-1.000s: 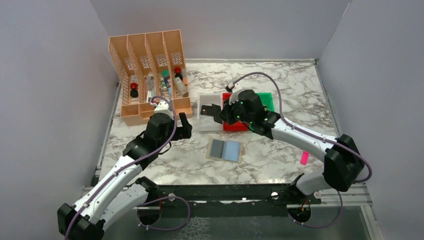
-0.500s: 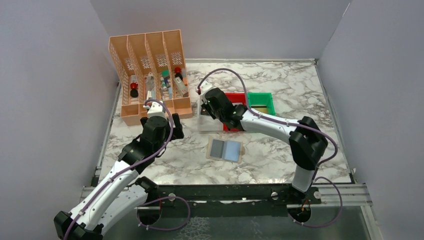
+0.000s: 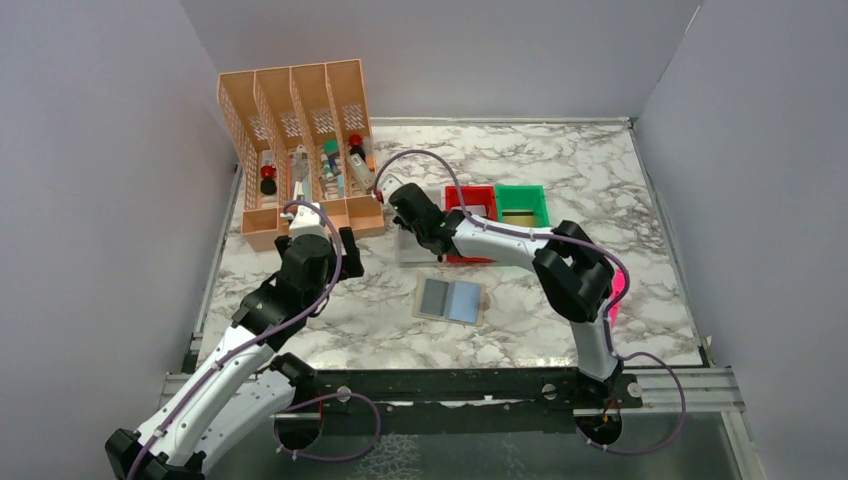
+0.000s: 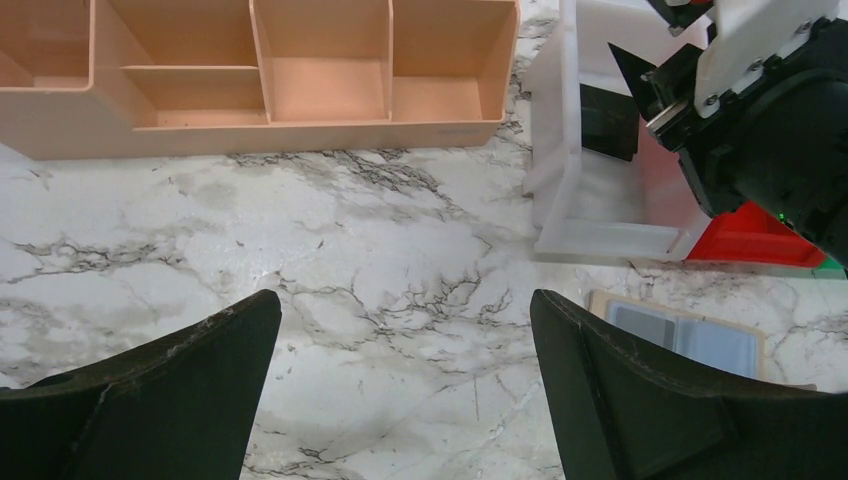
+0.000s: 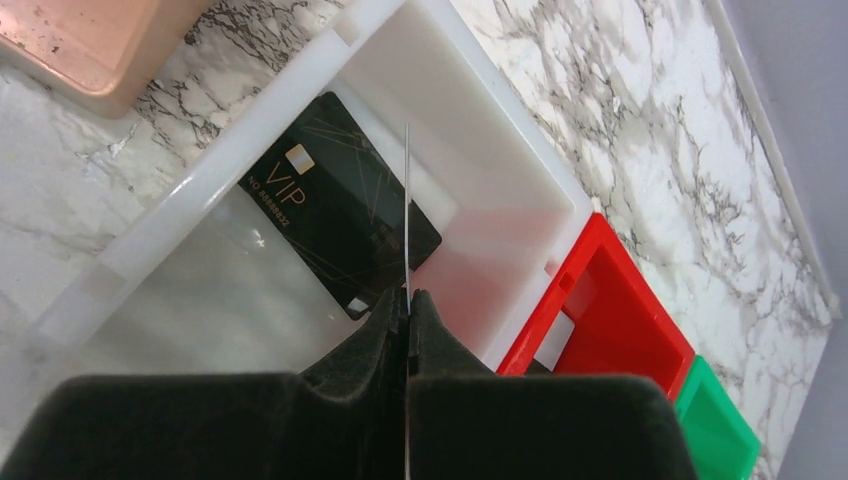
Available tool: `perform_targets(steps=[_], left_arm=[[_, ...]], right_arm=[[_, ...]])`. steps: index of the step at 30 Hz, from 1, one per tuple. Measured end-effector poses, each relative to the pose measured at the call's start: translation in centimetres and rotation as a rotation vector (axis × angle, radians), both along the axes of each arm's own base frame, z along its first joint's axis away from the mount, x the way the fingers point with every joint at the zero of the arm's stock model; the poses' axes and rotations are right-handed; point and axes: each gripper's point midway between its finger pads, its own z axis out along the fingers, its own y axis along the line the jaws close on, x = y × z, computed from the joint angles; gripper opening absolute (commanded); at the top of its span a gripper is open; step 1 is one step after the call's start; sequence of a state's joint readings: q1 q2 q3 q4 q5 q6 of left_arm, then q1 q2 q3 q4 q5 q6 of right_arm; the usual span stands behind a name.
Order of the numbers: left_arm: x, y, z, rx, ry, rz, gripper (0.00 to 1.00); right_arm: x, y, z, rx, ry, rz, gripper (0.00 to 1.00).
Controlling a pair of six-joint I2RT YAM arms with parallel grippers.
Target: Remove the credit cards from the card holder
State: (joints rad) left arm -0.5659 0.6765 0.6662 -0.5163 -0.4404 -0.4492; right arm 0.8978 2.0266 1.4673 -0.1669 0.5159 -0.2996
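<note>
The card holder (image 3: 450,299) lies open and flat on the marble, two blue-grey panels in a tan border; it also shows in the left wrist view (image 4: 680,335). My right gripper (image 5: 408,297) is shut on a thin card (image 5: 407,200) seen edge-on, its colour not readable. It hangs over the white bin (image 5: 250,130), where a black VIP card (image 5: 335,215) lies flat. In the top view the right gripper (image 3: 402,205) is over that bin's far-left part. My left gripper (image 4: 405,320) is open and empty over bare marble, left of the holder (image 3: 345,250).
A red bin (image 3: 470,198) and a green bin (image 3: 522,205) stand right of the white bin (image 3: 412,245). An orange slotted organizer (image 3: 300,150) with small items stands at the back left. A pink marker (image 3: 610,312) lies at the right by the right arm.
My right gripper has come down lower with the card, over the white bin. The left gripper has drawn back a little to the left.
</note>
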Motion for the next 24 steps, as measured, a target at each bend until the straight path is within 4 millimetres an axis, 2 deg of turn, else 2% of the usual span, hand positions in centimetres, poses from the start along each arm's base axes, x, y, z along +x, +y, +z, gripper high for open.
perform_targets(steps=[7,10,12,14,15,20,24], left_arm=[[-0.1,0.2,0.4,-0.004,-0.016,0.008,0.99],[-0.2,0.5,0.8,-0.010,-0.033,0.018,0.99],[-0.2,0.6,1.1,-0.015,-0.044,0.023,0.99],[-0.3,0.8,1.3,-0.018,-0.053,0.027,0.99],[-0.3,0.8,1.4,-0.020,-0.057,0.030,0.99],[-0.3,1.0,1.6,-0.020,-0.064,0.037,0.99],[-0.3,1.0,1.6,-0.020,-0.064,0.038,0.99]], right_arm=[[1.0,0.8,-1.0,-0.077,-0.024,0.043,0.06],[1.1,0.7,-1.8,-0.112,-0.020,0.056,0.10],[1.1,0.6,-2.3,-0.126,-0.015,0.061,0.16],[1.0,0.6,-2.6,-0.132,-0.008,0.062,0.34],[0.9,0.6,-2.7,-0.130,-0.002,0.061,0.37],[0.0,1.5,-3.4,-0.073,0.055,0.091,0.38],[-0.6,2.2,-2.1,0.001,0.072,0.103,0.38]])
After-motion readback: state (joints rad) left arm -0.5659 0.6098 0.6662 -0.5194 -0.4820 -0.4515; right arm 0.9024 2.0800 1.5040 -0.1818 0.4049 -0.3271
